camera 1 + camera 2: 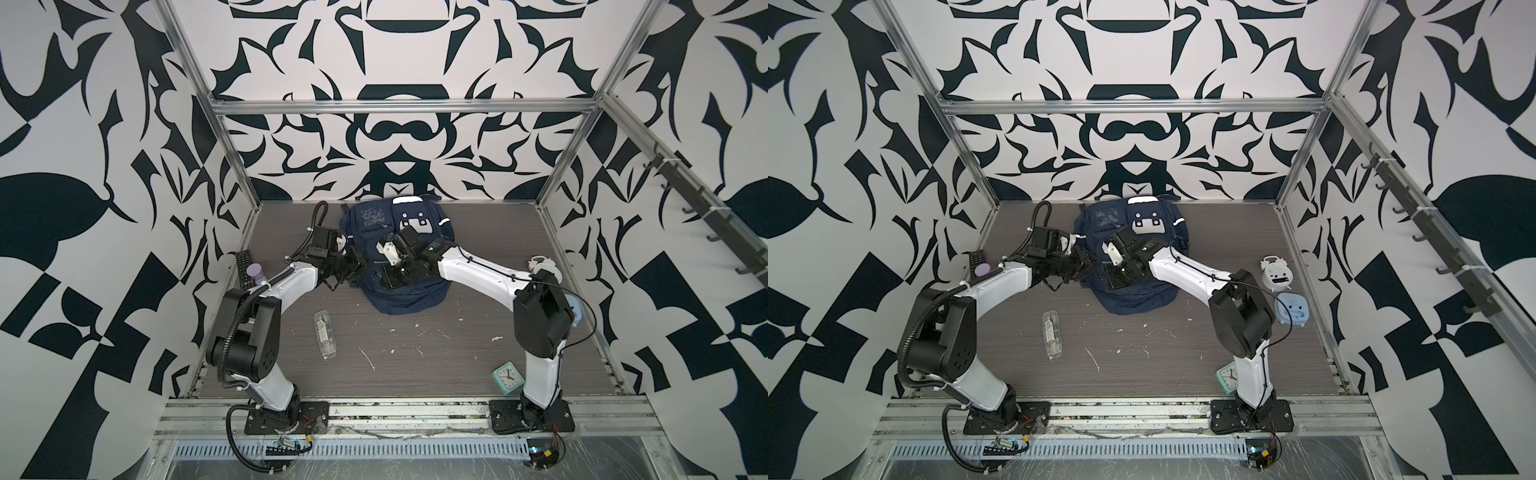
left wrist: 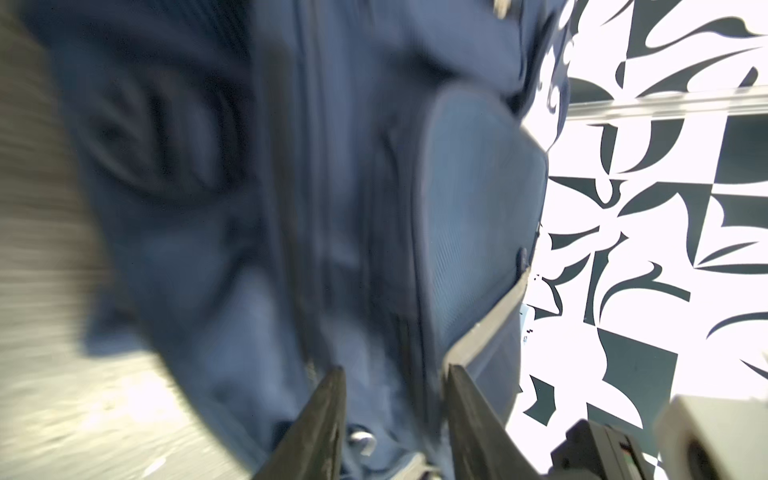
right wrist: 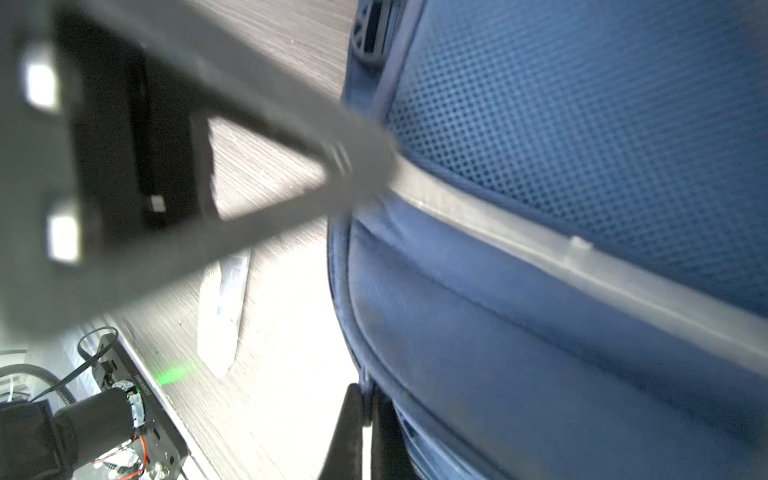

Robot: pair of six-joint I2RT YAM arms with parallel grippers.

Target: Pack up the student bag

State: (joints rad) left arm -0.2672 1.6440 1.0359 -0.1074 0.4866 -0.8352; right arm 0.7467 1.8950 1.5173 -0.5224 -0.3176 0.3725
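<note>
Grey wood-grain table point(image 1: 457, 332), patterned walls point(image 1: 395, 137); left hand point(image 2: 395, 370) apart, right hand point(image 3: 366, 392) together, seemingly at student bag point(image 1: 409, 299).

Navy-blue student bag point(image 1: 409, 293), black-and-white patterned walls point(image 1: 399, 137)

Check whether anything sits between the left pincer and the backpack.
Nothing visible does. The left pincer stands open at the side of the backpack, with only navy fabric ahead of it. The clear case lies apart on the table.
</note>
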